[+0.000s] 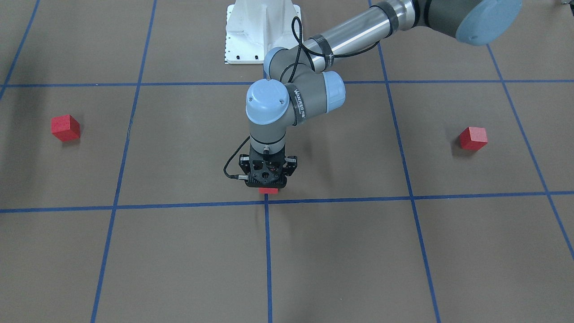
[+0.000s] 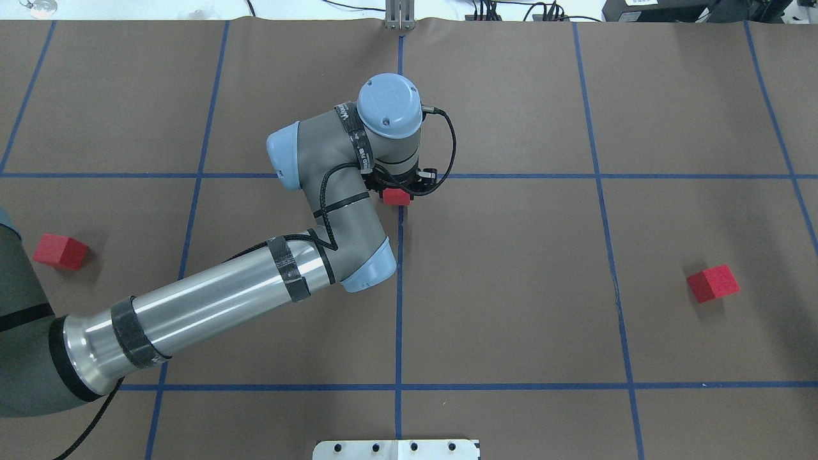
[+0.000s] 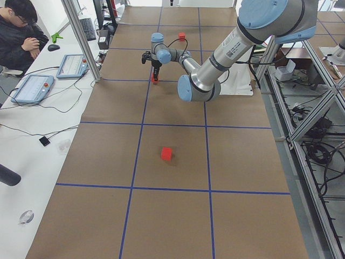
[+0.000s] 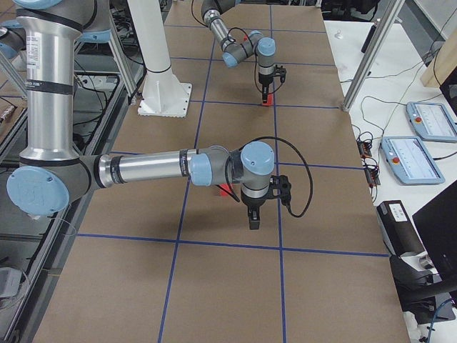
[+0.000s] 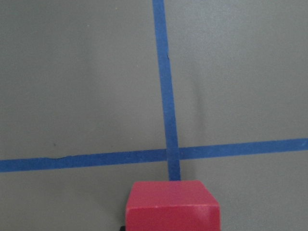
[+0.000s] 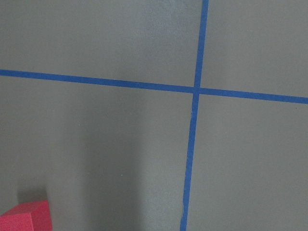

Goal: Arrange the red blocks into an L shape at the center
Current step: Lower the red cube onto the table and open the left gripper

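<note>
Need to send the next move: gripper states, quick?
Left gripper: over a red block; whether clamped cannot be told.
Right gripper: cannot be told, seen only from the side.

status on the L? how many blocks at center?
Done: nothing final, no L yet. In hand: one red block sits under the left gripper, just on the robot's side of the center crossing; gripped or released, can't tell. Left: the right-side block and the left-side block lie far out to the sides.
</note>
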